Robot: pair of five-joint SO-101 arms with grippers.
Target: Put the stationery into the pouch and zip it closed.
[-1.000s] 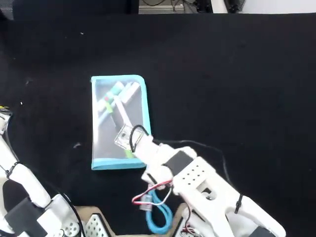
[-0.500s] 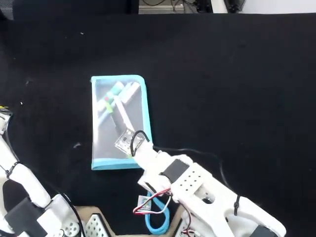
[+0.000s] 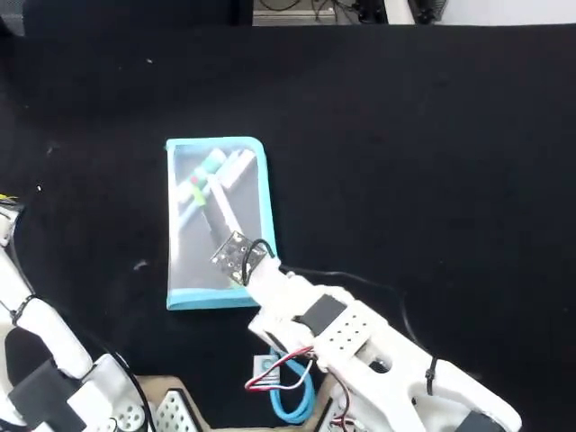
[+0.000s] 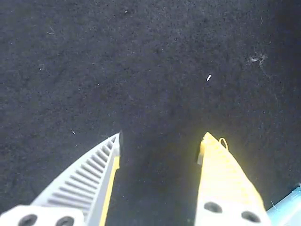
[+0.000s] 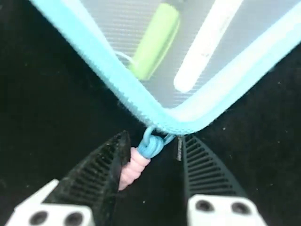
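The pouch [image 3: 263, 200] lies flat on the table [image 3: 414, 135], left of centre, with its long sides running away from the arms. It is a rectangle of clear mesh with a pale blue border and rounded corners. The stationery shows through the mesh. In the high view a cluster of green and white pieces [image 3: 212, 167] sits at the far end, and a white pen [image 3: 221, 212] slants from there towards the near right corner. The right wrist view shows that corner close up: a green marker [image 5: 153, 39] and the white pen's blunt end lie side by side just inside the blue edge.

The pull [image 5: 141, 158] hangs off that corner as a small blue loop tied to a pink cord. It lies on the black cloth just outside the pouch.

The right gripper [image 5: 155, 137] sits at this corner, one finger to each side of the pull. The fingers are parted by a narrow gap and are not clamped; the cord is close against one finger and clear of the other. The right arm [image 3: 353, 331] reaches in from the near edge, with a blue cable [image 3: 293, 398] looped by its base.

The left gripper [image 4: 162, 136] hangs over bare cloth with its fingers spread wide, nothing between them. A pale blue sliver at the edge of its wrist view is probably the pouch. The left arm [image 3: 45, 373] stands at the near left corner of the table, well apart from the right arm.
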